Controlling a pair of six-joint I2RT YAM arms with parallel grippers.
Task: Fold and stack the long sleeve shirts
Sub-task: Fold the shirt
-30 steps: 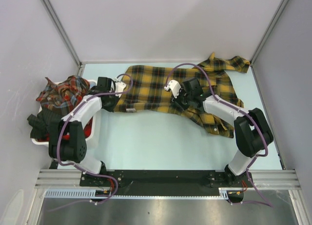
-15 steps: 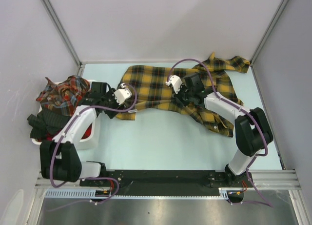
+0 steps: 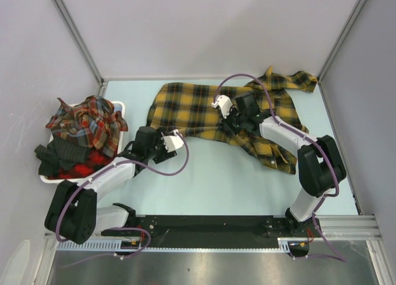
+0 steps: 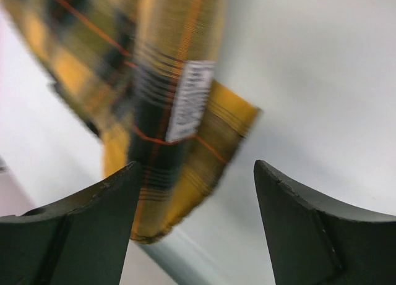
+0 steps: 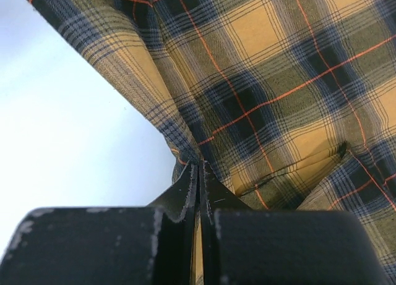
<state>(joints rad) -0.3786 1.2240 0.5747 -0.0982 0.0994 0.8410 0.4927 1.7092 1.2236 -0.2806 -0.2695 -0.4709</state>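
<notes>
A mustard-yellow plaid long sleeve shirt [image 3: 185,106] lies spread across the back of the table. My right gripper [image 3: 231,124] is on its middle, shut on a pinch of the fabric [image 5: 199,164]; the plaid cloth [image 5: 272,81] fills that wrist view. My left gripper [image 3: 162,148] hovers in front of the shirt's near-left corner, open and holding nothing [image 4: 197,167]. In the left wrist view that corner [image 4: 154,112], with its white label [image 4: 189,99], lies just ahead of the fingertips. Red-toned plaid shirts [image 3: 86,121] are heaped at the left.
A white basket [image 3: 121,106] at the left edge holds the red plaid heap and dark clothing [image 3: 59,155]. One yellow sleeve [image 3: 291,80] bunches in the back right corner. Pale table surface [image 3: 210,174] lies in front of the shirt. Grey walls close in the sides and back.
My left gripper opened, let go of the shirt's near-left corner and drew back toward the near edge. The right gripper stayed shut on the cloth, shifting slightly backward.
</notes>
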